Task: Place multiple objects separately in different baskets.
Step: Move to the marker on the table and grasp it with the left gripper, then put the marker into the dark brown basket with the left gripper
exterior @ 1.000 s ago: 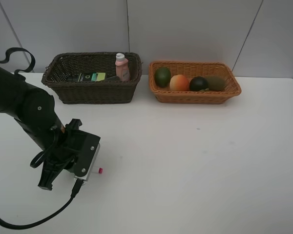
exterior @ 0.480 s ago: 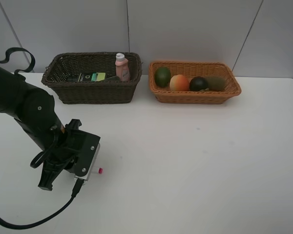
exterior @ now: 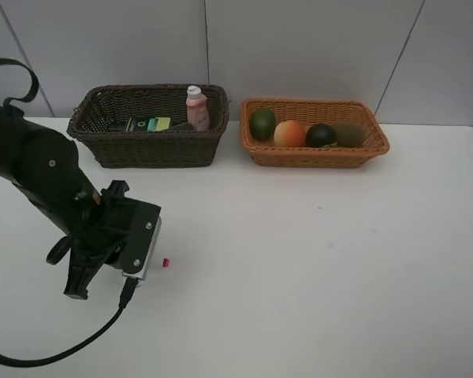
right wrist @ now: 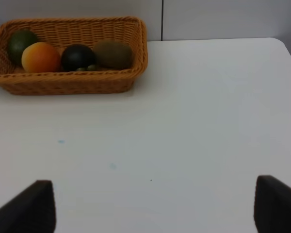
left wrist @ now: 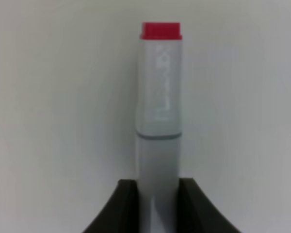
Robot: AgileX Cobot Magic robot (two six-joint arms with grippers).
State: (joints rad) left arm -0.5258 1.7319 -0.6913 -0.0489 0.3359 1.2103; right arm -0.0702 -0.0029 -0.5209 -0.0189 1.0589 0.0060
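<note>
From the high camera we see a white table (exterior: 299, 260) with two baskets at the back, side by side. The dark brown basket (exterior: 148, 150) is on the left, and in it stand a pink bottle (exterior: 197, 109) with a white cap and a dark-green box (exterior: 147, 124) lying flat. The light orange basket (exterior: 314, 154) is on the right, and in it sit four fruits in a row: a green fruit (exterior: 262, 124), an orange-red fruit (exterior: 289, 134), a dark-green round fruit (exterior: 321, 135) and a brown kiwi (exterior: 348, 133). The left arm (exterior: 39, 169) reaches down near the front left of the table, well apart from both baskets. Past the arm's wrist we see only the pink tip of the marker (exterior: 165, 262) poking out. From the left wrist camera we see the white marker (left wrist: 159, 121) up close, with its pink end pointing away from us. The left gripper (left wrist: 157, 204) is closed tight on the marker, with one dark finger (left wrist: 123, 206) on each side of it. From the right wrist camera we see the bare table, and the orange basket with its four fruits far off. The right gripper (right wrist: 155, 204) is spread wide and holds nothing, with its two dark fingers (right wrist: 31, 206) far apart at the edges of the view.
</note>
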